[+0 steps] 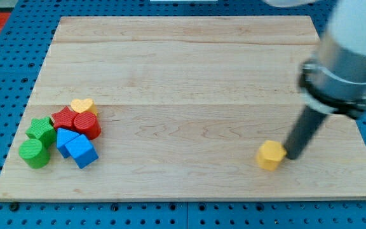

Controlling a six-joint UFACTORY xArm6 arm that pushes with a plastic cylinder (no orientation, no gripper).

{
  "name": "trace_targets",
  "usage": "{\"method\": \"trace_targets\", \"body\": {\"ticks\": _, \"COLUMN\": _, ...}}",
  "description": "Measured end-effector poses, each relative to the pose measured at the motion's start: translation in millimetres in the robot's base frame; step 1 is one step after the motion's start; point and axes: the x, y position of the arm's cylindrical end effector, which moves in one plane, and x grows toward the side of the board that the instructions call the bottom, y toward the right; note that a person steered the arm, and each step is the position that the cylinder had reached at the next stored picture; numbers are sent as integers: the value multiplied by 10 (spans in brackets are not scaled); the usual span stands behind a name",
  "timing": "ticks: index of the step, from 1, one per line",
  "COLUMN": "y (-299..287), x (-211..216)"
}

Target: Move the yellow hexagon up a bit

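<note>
The yellow hexagon (271, 154) lies on the wooden board (189, 83) toward the view's bottom right. My tip (291, 156) rests on the board right beside the hexagon's right side, touching it or nearly so. The dark rod rises up and to the right to the arm's grey and white body (348, 57).
A cluster of blocks sits at the view's bottom left: a yellow heart (81, 105), a red star (63, 117), a red cylinder (86, 124), a green star (41, 130), a green cylinder (34, 153), two blue blocks (76, 147). A blue pegboard (5, 83) surrounds the board.
</note>
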Motion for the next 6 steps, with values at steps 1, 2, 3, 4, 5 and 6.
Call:
{"method": "trace_targets", "body": {"ticks": 1, "y": -620, "x": -44}}
{"method": "trace_targets", "body": {"ticks": 2, "y": -584, "x": 215}}
{"method": "trace_targets", "body": {"ticks": 3, "y": -692, "x": 490}}
{"method": "trace_targets", "body": {"ticks": 4, "y": -1357, "x": 384}}
{"method": "trace_targets", "body": {"ticks": 5, "y": -1717, "x": 193}}
{"method": "trace_targets", "body": {"ticks": 6, "y": -2044, "x": 705}}
